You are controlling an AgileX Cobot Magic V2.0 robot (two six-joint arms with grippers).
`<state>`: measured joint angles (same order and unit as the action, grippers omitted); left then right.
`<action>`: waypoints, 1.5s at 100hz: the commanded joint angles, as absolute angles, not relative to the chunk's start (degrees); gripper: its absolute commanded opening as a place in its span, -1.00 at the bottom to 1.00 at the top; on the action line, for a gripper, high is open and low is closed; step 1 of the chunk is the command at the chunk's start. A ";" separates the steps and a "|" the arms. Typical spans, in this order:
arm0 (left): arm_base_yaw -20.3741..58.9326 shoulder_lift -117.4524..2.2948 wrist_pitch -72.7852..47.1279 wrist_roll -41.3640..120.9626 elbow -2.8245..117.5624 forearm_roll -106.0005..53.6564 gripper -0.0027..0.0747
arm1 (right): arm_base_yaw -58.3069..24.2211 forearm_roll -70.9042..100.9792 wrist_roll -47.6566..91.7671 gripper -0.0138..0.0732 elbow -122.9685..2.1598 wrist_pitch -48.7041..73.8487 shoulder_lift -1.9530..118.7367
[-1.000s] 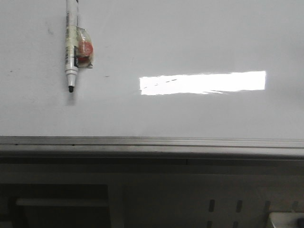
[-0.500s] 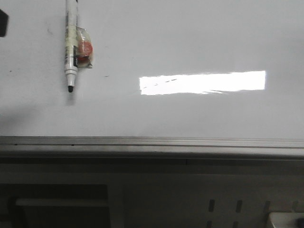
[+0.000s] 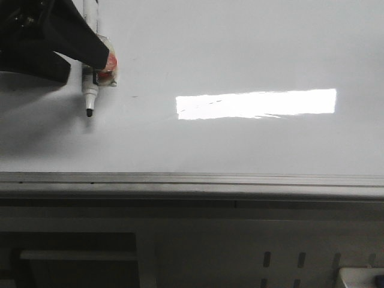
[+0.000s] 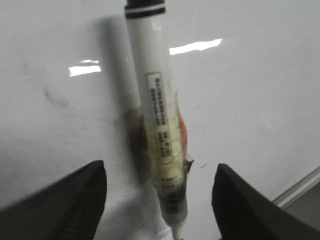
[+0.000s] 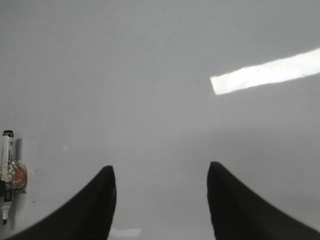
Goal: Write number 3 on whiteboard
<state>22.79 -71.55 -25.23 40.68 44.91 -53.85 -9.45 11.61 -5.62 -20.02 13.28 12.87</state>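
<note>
The whiteboard is glossy white-grey with a grey metal edge strip and a bright rectangular reflection. No number 3 is in view on it. A white marker lies flat at the board's left, black tip toward the edge strip, with a red lump taped to its side. My left gripper is open just above the marker. In the left wrist view the marker lies between the spread jaws of that gripper, untouched. My right gripper is open and empty over bare board, far from the marker.
A few faint dark specks mark the board near the marker. Below the edge strip is a grey frame with slots and a pale object at the lower right corner.
My left gripper has come into the front view from the upper left and now stands over the marker's middle. The marker has not moved.
</note>
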 commanded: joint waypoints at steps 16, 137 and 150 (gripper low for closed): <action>22.94 -74.85 -21.03 40.67 46.54 -53.42 -0.05 | -9.42 11.66 -5.34 0.16 -22.22 10.81 14.01; 39.54 -55.76 -50.28 83.67 51.79 -41.32 -0.98 | -26.92 55.41 64.20 0.16 -53.62 51.68 40.78; 39.54 -55.76 -50.19 83.67 51.79 -40.69 -0.98 | -32.93 54.34 64.20 0.16 -54.24 50.19 45.59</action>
